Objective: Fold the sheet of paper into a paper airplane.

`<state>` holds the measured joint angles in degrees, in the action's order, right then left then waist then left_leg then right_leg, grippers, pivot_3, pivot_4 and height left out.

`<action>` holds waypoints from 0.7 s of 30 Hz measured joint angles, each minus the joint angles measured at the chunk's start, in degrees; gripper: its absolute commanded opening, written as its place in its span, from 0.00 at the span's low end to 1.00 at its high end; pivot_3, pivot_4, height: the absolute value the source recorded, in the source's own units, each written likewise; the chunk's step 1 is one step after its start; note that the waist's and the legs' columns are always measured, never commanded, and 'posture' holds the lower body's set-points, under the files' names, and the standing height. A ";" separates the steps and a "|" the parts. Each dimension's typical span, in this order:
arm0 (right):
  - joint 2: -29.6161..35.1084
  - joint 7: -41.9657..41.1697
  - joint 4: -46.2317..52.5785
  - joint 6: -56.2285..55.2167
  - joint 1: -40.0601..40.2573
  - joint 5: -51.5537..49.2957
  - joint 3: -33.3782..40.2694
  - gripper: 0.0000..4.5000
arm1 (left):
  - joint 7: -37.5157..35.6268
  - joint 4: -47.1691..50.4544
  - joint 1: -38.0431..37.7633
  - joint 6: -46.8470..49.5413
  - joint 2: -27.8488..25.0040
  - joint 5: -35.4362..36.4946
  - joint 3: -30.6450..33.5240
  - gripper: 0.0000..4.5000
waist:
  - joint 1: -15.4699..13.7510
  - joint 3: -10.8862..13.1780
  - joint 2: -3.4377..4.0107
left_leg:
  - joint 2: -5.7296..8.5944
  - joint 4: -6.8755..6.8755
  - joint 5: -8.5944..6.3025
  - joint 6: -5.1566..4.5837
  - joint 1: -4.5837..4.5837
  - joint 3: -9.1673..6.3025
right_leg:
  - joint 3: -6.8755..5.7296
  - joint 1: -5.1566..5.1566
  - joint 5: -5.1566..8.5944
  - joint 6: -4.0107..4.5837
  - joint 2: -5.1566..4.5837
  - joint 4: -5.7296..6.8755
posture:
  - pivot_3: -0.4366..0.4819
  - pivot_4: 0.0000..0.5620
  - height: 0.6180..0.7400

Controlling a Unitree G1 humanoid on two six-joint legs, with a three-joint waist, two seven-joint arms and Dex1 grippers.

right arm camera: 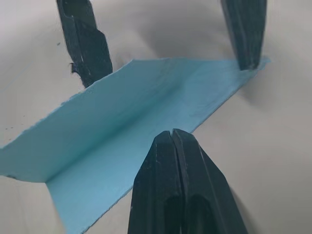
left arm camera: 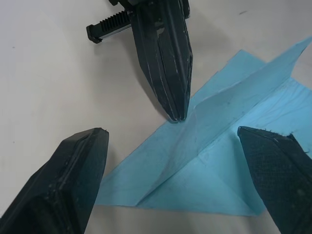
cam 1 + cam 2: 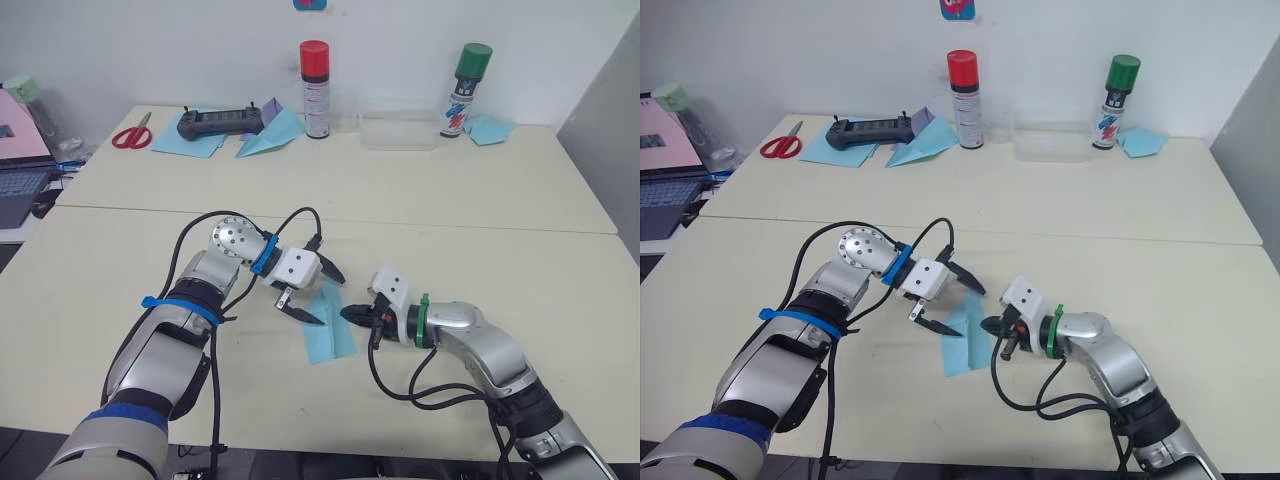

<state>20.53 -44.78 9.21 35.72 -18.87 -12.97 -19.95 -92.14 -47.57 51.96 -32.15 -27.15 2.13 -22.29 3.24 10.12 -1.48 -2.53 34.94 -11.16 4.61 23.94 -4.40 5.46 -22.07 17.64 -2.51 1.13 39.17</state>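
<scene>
In the left eye view, the folded sheet of paper (image 3: 328,326) lies on the table (image 3: 520,250) toward its front edge, between the left gripper (image 3: 313,295) and the right gripper (image 3: 352,314). In the left wrist view, the left fingers (image 2: 66,183) stand wide apart over the paper. In the right wrist view, the right fingers (image 1: 178,190) are pressed together, tips on the paper's edge.

Silver arms, black cables, black claws
</scene>
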 measured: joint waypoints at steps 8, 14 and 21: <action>-0.29 0.00 0.00 0.08 0.01 0.15 -0.10 0.00 | 0.00 -2.61 0.46 -5.76 -0.62 -2.22 -2.10 0.42 | 0.02 0.00 0.00 | -0.01 0.03 0.00 0.00 -0.02 0.00 | 0.01 0.00 0.00 0.00 0.01 0.07 | 0.48 0.27 1.00; -0.31 0.02 0.00 0.06 0.07 0.15 -0.10 0.00 | 0.00 -4.07 0.50 -8.56 -0.62 -2.77 -2.23 0.00 | 0.02 0.00 0.00 | -0.01 0.04 0.00 0.00 -0.03 0.00 | 0.01 0.00 0.00 0.00 0.02 0.12 | 0.48 0.27 1.00; -0.55 0.22 -0.11 -0.11 0.10 0.16 -0.06 0.00 | 0.00 -4.48 0.61 -9.22 -0.69 -2.86 -2.23 0.00 | 0.03 0.00 0.00 | -0.01 0.11 0.00 0.00 -0.06 0.00 | 0.02 -0.02 0.01 0.00 0.03 0.32 | 0.48 0.27 1.00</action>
<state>19.98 -44.56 9.10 35.60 -18.77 -12.81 -20.01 -92.14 -52.05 52.57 -41.36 -27.84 -0.73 -24.52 3.27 10.12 -1.48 -2.53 35.05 -11.16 4.61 23.88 -4.40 5.48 -22.09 17.64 -2.51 1.16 39.49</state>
